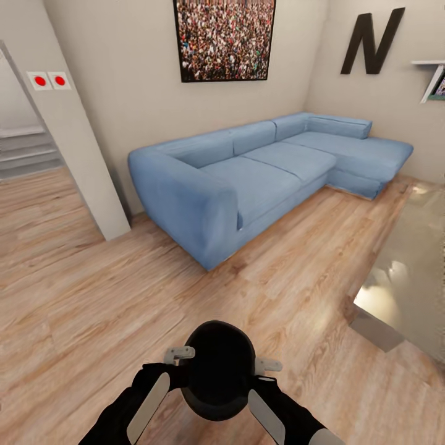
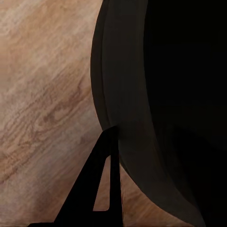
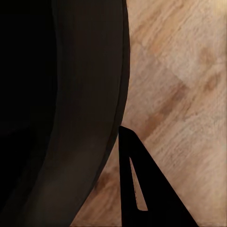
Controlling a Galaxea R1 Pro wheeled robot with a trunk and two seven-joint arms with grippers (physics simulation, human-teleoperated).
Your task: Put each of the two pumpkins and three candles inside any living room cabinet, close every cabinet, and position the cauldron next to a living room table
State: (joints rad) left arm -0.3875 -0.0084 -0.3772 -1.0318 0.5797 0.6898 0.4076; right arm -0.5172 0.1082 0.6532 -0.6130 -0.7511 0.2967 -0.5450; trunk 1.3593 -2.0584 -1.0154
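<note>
A pale wood-plank floor [image 1: 93, 296] filled most of the room, running from a grey pillar [image 1: 74, 154] with two red-dotted wall plates [image 1: 49, 80] across to the far wall. On it stood a long blue corner sofa [image 1: 259, 173], set against the wall under a framed crowd picture [image 1: 225, 38], with a large dark letter N [image 1: 371, 43] on the adjoining wall. At the right edge of the head view showed part of the glossy grey tabletop [image 1: 408, 278] of the low table, one angled grey leg [image 1: 374, 327] under its near corner. Low in the middle of that view, well apart from the table and above the bare floor, the black cauldron [image 1: 219, 371] was carried between both arms. The left gripper [image 1: 179, 354] pressed against one side of the pot and the right gripper [image 1: 267, 366] against the opposite side, so the pot was clamped between the two. In each wrist view one dark finger [image 2: 101, 189] [image 3: 139, 184] lay just beside the cauldron's curved wall [image 2: 156, 118] [image 3: 56, 118], with floor behind; whether each gripper's own fingers were spread or closed I could not tell.
</note>
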